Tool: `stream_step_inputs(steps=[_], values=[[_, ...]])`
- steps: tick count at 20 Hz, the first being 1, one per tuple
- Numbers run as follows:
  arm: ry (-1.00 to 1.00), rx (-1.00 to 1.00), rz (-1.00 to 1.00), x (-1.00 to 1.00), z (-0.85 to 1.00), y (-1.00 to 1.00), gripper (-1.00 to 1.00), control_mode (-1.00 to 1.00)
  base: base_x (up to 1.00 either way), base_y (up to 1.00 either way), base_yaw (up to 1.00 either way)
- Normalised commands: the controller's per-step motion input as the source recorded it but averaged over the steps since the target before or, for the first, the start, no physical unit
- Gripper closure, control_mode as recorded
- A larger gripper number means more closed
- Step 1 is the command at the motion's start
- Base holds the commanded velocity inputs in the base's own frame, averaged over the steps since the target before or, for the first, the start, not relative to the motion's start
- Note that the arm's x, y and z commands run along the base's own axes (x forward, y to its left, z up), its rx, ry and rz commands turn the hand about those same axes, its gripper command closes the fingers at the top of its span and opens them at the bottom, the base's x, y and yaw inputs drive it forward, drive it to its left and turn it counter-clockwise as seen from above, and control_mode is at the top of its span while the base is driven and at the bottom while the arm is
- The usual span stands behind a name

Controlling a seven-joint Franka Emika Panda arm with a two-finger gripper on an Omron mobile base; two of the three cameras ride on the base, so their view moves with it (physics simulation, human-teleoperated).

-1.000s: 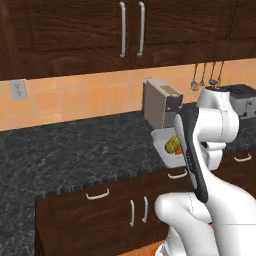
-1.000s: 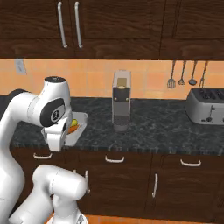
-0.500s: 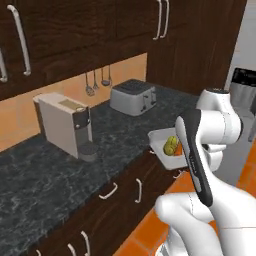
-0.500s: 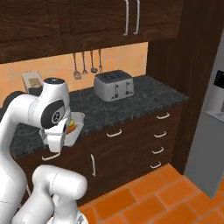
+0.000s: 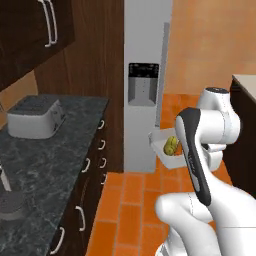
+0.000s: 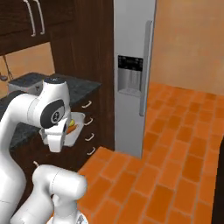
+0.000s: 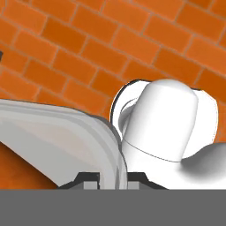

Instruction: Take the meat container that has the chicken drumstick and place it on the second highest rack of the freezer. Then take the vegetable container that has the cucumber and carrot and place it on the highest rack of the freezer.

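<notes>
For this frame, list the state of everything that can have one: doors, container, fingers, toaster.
Grey refrigerator door with long bar handle: closed.
White rectangular container holding cucumber and carrot: lifted off the counter, carried over the orange floor, roughly level.
Gripper: fingers shut on the container's rim.
Dark wooden upper cabinet doors: closed.
Silver toaster: on the dark counter, slots empty.
</notes>
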Motion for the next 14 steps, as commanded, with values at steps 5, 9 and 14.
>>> stream_step_inputs(steps=[5,9,14], values=[[0.0,0.0,0.0,0.0,0.0,0.0,1.0,1.0,0.38,-0.36,-0.64],[0.0,0.0,0.0,0.0,0.0,0.0,1.0,1.0,0.35,-0.72,-0.06],[0.0,0.0,0.0,0.0,0.0,0.0,1.0,1.0,0.49,-0.79,-0.15]])
